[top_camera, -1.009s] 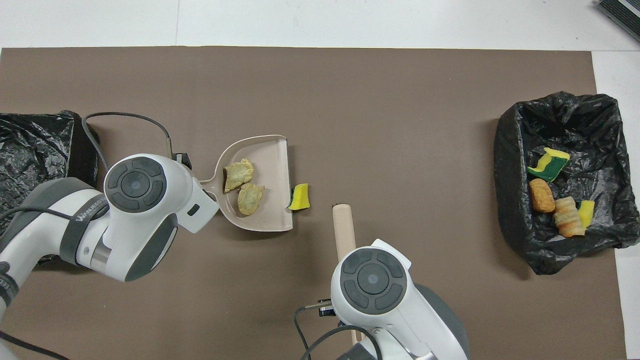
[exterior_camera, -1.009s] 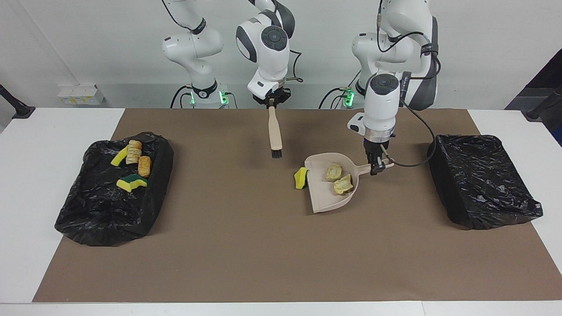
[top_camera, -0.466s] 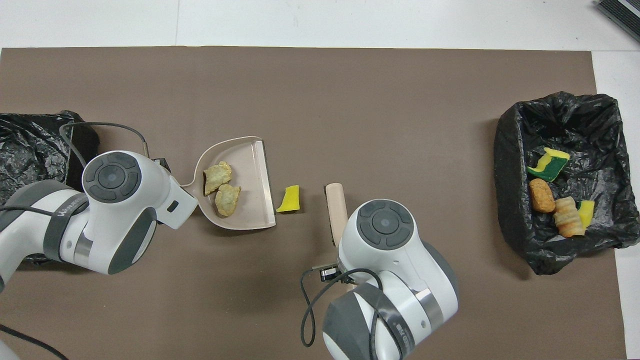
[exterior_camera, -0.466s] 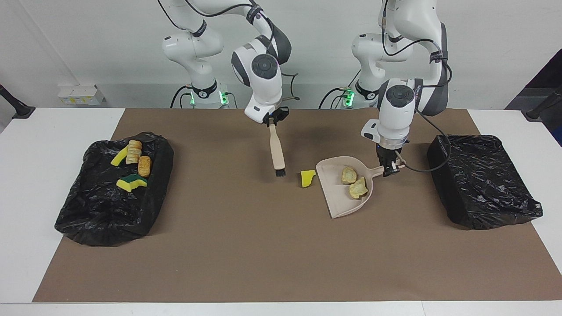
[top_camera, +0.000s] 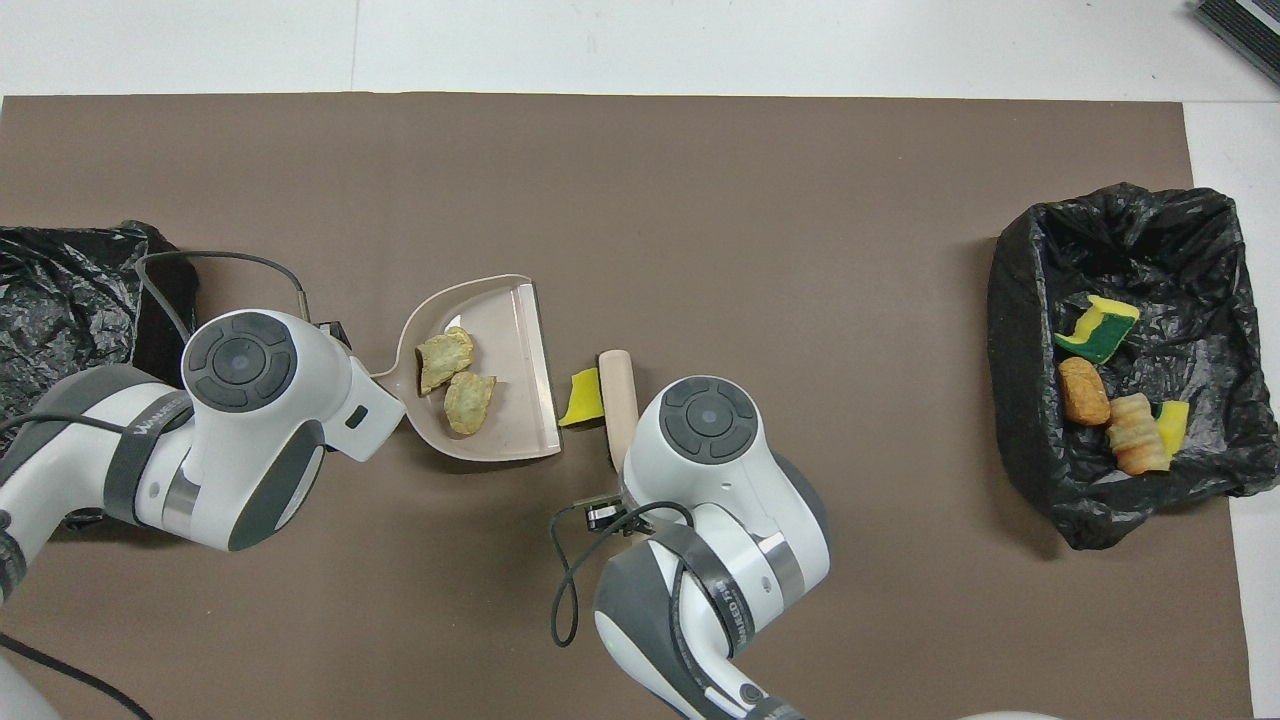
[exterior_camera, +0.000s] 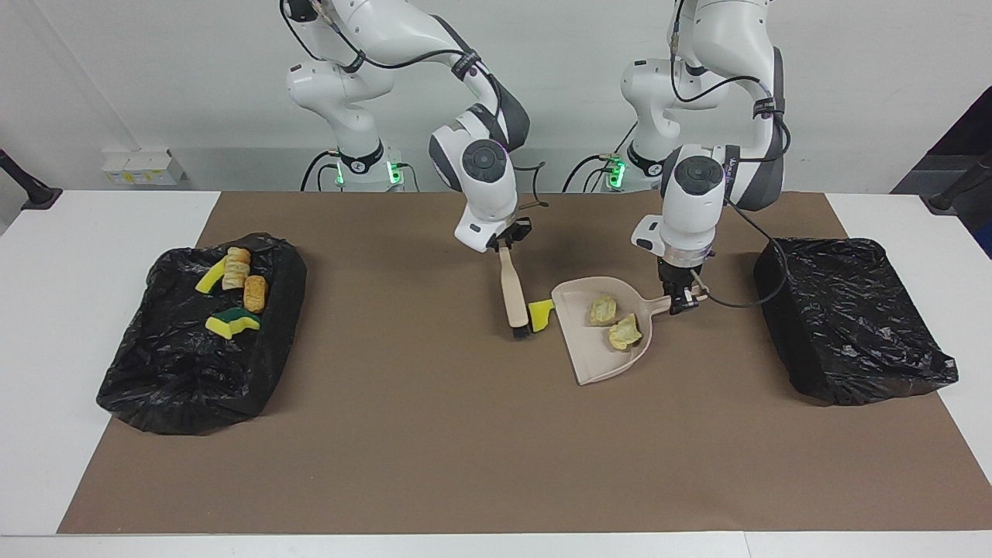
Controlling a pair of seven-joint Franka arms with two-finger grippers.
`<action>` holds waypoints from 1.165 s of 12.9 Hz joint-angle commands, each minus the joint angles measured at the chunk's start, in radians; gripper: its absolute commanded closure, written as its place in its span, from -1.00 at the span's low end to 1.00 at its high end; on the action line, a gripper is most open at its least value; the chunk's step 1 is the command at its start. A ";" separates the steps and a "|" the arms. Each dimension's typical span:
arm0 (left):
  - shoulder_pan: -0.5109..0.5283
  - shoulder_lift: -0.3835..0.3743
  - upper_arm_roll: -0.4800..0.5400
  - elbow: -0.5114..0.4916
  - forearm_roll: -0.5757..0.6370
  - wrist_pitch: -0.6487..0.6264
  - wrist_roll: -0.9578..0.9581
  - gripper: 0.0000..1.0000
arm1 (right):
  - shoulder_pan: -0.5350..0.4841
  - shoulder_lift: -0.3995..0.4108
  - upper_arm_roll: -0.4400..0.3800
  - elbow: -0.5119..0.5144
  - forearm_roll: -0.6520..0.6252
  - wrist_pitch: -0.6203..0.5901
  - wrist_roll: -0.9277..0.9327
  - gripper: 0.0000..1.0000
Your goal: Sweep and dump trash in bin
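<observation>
A brown mat (exterior_camera: 434, 434) covers the white counter (exterior_camera: 77, 256), seen from across the counter, with two white robot arms standing at the back.

Toward the right arm's end of the counter sits an open bin lined with black plastic (exterior_camera: 139, 387). Four scraps of trash already lie inside it: two tan bread-like chunks (exterior_camera: 236, 267) and two yellow sponge bits, one with a green top (exterior_camera: 232, 321).

Toward the left arm's end sits a second bin lined with black plastic (exterior_camera: 852, 325); nothing shows in it.

Near the middle of the mat lies a beige dustpan (exterior_camera: 597, 349), its open lip facing the right arm's end. Two pale bread-like scraps (exterior_camera: 614, 320) rest in the pan. A yellow sponge bit (exterior_camera: 540, 314) lies on the mat, touching or just beside the pan's lip.

The right claw (exterior_camera: 505, 240) is clamped on the handle of a beige hand brush (exterior_camera: 511, 291), whose dark bristles sit on the mat just beside the sponge bit.

The left claw (exterior_camera: 682, 298) is clamped on the dustpan's handle, where it is best held.

The scraps look light and soft, likely to roll or bounce, so pushing with the brush suits them better than pinching. The loaded pan should probably stay level while carried.
</observation>
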 commanded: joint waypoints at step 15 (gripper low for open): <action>0.052 -0.003 -0.001 0.055 -0.002 0.015 0.074 1.00 | 0.064 -0.115 0.002 0.005 -0.100 -0.228 0.297 1.00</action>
